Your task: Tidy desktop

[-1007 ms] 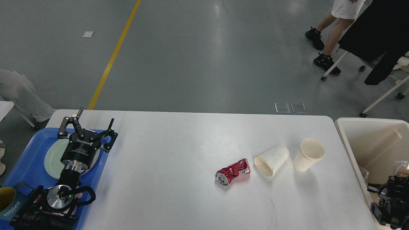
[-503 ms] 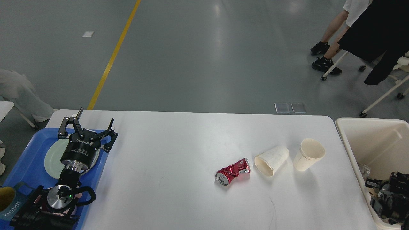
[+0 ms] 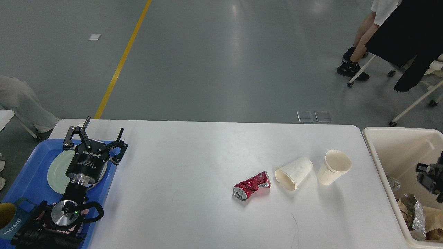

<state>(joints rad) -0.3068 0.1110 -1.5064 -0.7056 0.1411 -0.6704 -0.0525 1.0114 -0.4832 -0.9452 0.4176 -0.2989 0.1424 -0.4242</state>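
Right hand (image 3: 429,174) risen over bin (image 3: 387,138), grip unclear, left hand (image 3: 95,136) open, marked ROBOTIQ

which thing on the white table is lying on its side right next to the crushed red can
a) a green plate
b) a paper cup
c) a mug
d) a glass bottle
b, the paper cup lies tipped over with its open mouth beside the crushed red can on the desktop.

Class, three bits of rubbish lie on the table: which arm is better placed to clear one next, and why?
Probably the right. Its claw hangs over the bin, beside the upright cup, tipped cup and crushed can. The left claw sits far off over the blue tray.
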